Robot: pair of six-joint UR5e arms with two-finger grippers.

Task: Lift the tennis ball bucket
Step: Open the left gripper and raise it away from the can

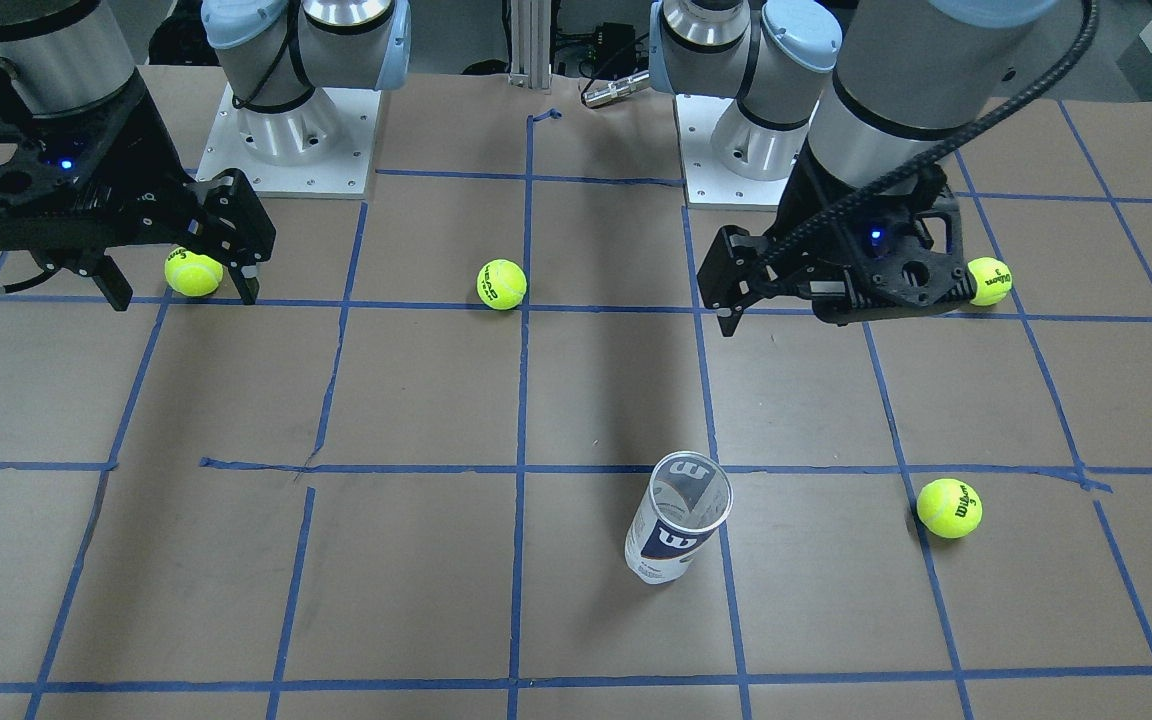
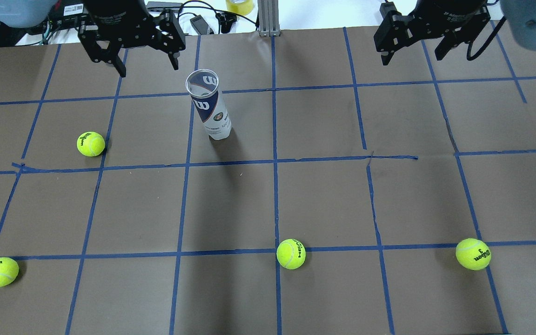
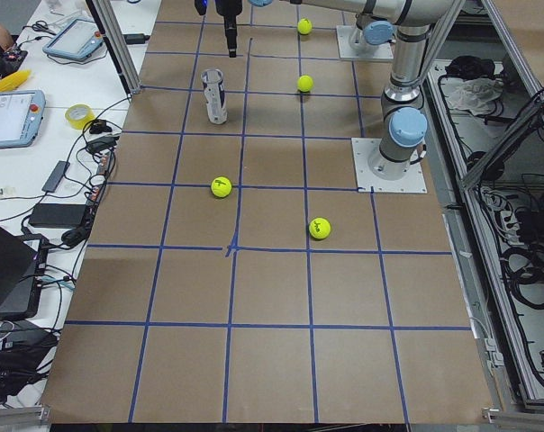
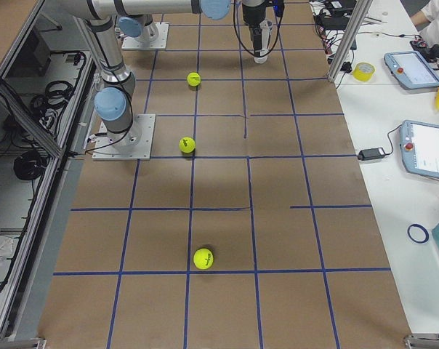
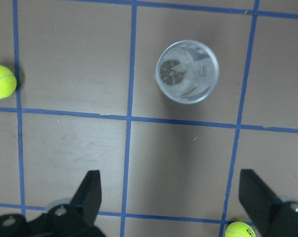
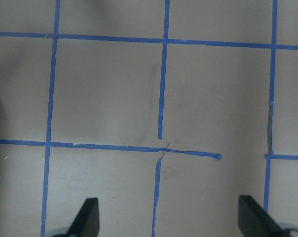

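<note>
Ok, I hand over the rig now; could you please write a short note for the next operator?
Left gripper: open, empty, raised above the table near the tennis ball bucket.
Right gripper: open, empty, far from it.
Bucket: upright on the table, mouth open, nothing inside, untouched.
Done: nothing yet.
To do: grasp the bucket and lift it, probably with the left gripper.

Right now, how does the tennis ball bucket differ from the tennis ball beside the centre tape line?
The tennis ball bucket is a clear, labelled tube; the tennis ball is opaque yellow-green. The bucket stands upright and taller; the ball is round and low. Both rest on the table, ungripped.
</note>
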